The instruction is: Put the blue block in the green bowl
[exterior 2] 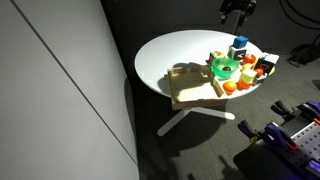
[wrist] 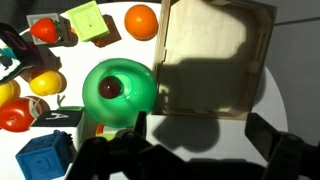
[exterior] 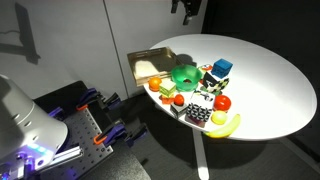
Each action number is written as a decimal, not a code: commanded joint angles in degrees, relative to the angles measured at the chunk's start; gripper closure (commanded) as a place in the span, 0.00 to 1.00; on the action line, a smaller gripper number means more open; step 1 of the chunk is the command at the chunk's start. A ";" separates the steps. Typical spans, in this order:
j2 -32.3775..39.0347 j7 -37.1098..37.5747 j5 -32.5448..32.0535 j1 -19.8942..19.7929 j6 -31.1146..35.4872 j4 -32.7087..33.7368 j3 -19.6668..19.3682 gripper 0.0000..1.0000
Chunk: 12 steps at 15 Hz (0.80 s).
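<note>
Since the gripper (exterior: 187,10) hangs high over the far edge of the table (exterior: 270,80) w/ its fingers spread wide and nothing btwn them, I've got the whole approach ahead of me.

The blue block (wrist: 45,158) sits in the bottom-left corner of the wrist view, partly cut off by the frame. It's near the green bowl (wrist: 118,88), on the side away from the wooden tray (wrist: 215,55).

What worries me, as I judge it:

- Clutter. The block is packed in w/ other toys: a tomato (wrist: 15,115), a lemon (wrist: 45,82) and a patterned block (exterior: 198,113) are all close by. Coming down wide open, I could clip a neighbour and shove the block off line.
- Alignment. The block is off-centre under the wrist cam, so I need to shift over before descending or one finger lands on top of it.
- Bowl. It looks like light plastic, so a nudge from the arm could slide it. Something dark sits at its centre, can't tell what, and the block might bounce off that if I let go from too high.
</note>
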 commanded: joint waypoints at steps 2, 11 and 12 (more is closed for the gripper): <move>3.91 1.80 -0.46 -1.06 0.08 5.94 -1.32 0.00; 13.00 6.91 -4.74 -1.48 3.75 15.32 -3.79 0.00; 14.03 7.80 -5.63 -1.41 3.97 16.27 -4.05 0.00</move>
